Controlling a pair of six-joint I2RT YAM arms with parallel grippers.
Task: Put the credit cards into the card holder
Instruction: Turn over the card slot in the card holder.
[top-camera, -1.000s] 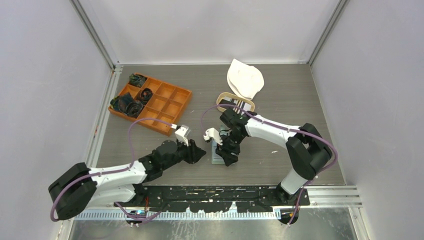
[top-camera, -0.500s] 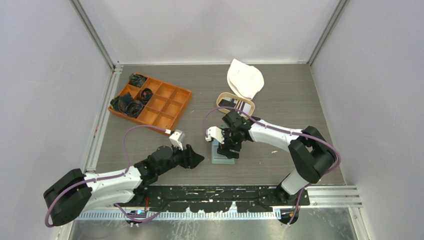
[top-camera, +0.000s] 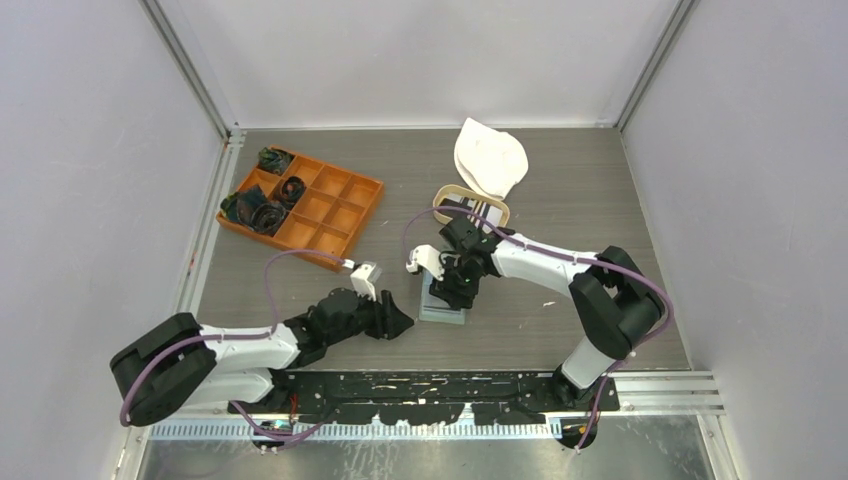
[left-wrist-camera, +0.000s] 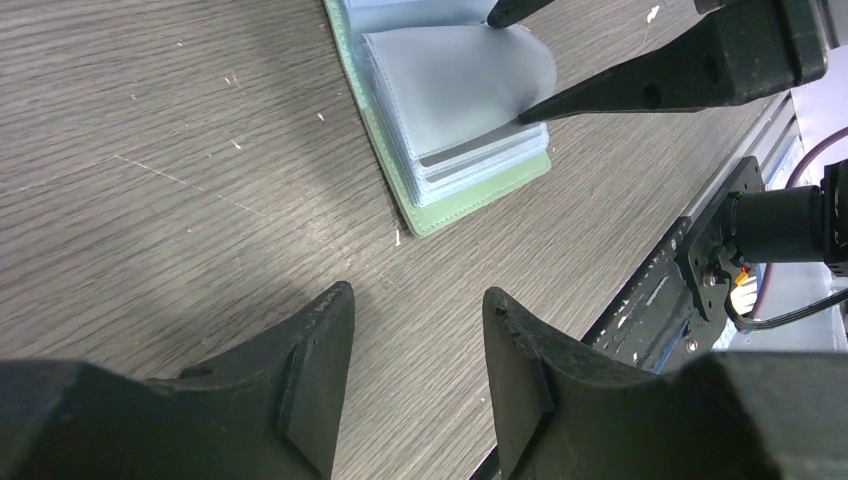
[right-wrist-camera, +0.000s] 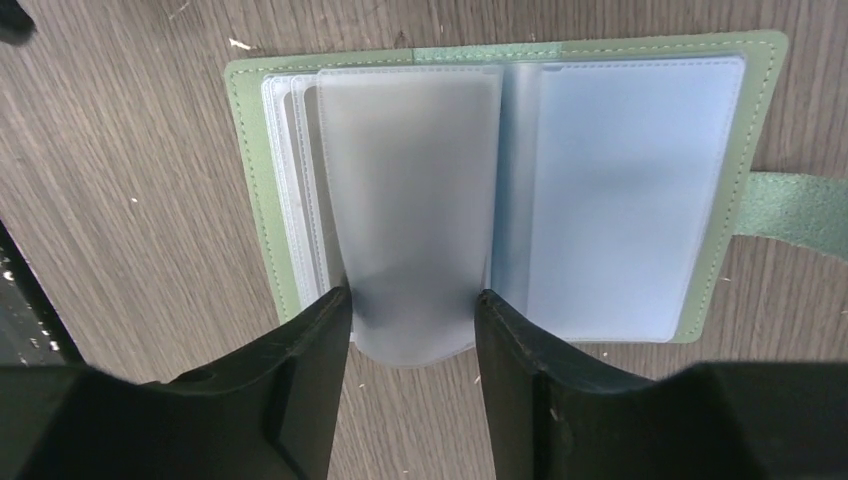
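Note:
The sage-green card holder (right-wrist-camera: 620, 200) lies open on the table, its pale blue-grey pockets facing up. My right gripper (right-wrist-camera: 412, 294) stands over it and is closing across one pocket leaf (right-wrist-camera: 410, 200), which bows up between the two fingertips. The left wrist view shows the same leaf (left-wrist-camera: 450, 90) arched between those tips. My left gripper (left-wrist-camera: 418, 293) is open and holds nothing, low over bare table just left of the holder (top-camera: 440, 312). The credit cards (top-camera: 476, 210) lie in the tan tray (top-camera: 438, 203) beyond the right gripper (top-camera: 452, 292).
An orange compartment box (top-camera: 330, 215) with dark cord bundles (top-camera: 258, 212) stands at the back left. A white cloth (top-camera: 490, 158) lies behind the tan tray. The black rail (left-wrist-camera: 700, 250) at the table's near edge runs close to the left gripper (top-camera: 398, 322).
The right gripper has shifted from the holder's near end toward its middle and narrowed on the pocket leaf. The left gripper came down left of the holder.

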